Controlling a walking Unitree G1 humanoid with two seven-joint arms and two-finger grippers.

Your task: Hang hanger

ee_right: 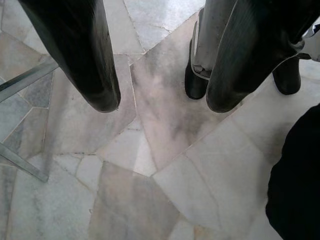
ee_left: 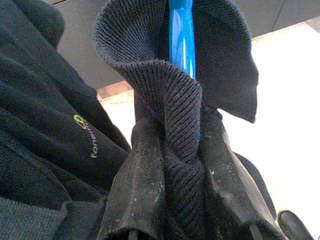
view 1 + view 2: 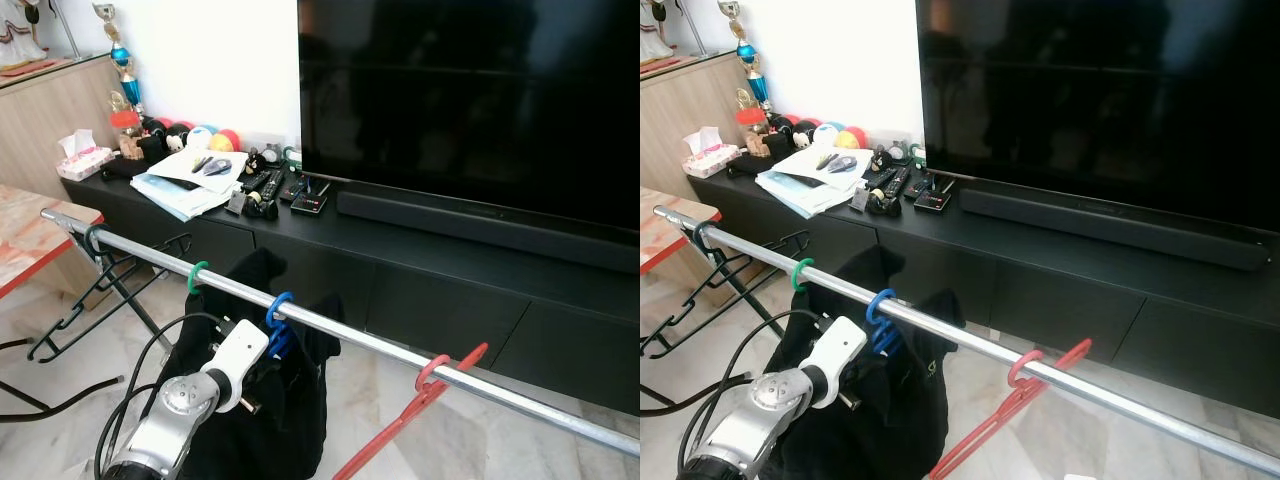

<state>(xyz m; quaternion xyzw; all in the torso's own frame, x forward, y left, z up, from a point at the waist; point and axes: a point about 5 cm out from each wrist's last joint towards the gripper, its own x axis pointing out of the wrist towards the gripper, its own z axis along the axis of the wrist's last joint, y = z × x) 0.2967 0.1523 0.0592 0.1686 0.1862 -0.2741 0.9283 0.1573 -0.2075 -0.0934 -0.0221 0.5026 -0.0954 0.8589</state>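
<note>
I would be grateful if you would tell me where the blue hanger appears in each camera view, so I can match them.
Left eye view: blue hanger hooked over the metal rail, lower centre-left, between green and red hooks.
Right eye view: same hook, slightly further left.
Left wrist view: blue bar rising from the black garment pinched by the left gripper.
Right wrist view: floor tiles, no blue hanger.
Shared landmark: the black garment.

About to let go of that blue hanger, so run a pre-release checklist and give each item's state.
1. Blue plastic hanger hook over the silver metal rail: ok.
2. Left gripper clamped on the black knit garment and hanger neck: ok, shut.
3. Garment fully seated on both hanger shoulders: cannot tell.
4. Room beside the green hook and red plastic hanger: ok.
5. Right gripper idle, open above the marble floor: ok.
</note>
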